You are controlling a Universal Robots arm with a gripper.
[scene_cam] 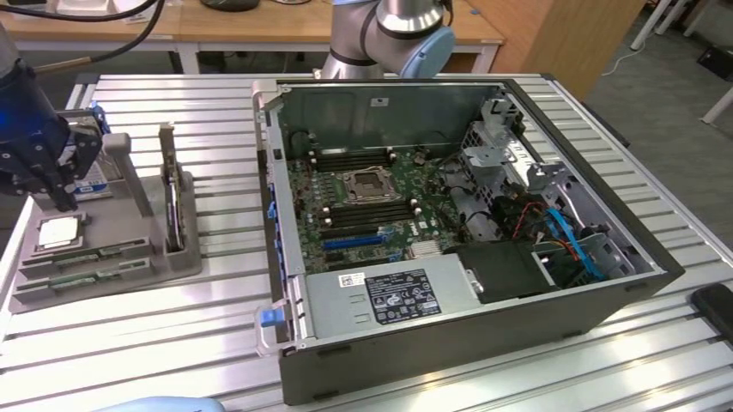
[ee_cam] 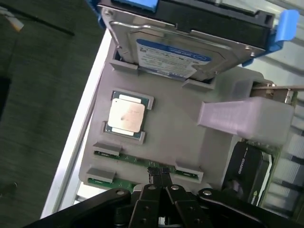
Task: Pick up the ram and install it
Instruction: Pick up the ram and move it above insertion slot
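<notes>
Pincer (ee_cam: 159, 175) closed | above ram (ee_cam: 135, 160) | hard drive (ee_cam: 171, 54) blue label, text illegible

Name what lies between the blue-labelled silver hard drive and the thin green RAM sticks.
A square silver processor chip sits between the blue-labelled silver hard drive and the green RAM sticks, as the wrist view shows.

Thin green ram (ee_cam: 133, 159) flat in grey holder (ee_cam: 175, 128)
</notes>
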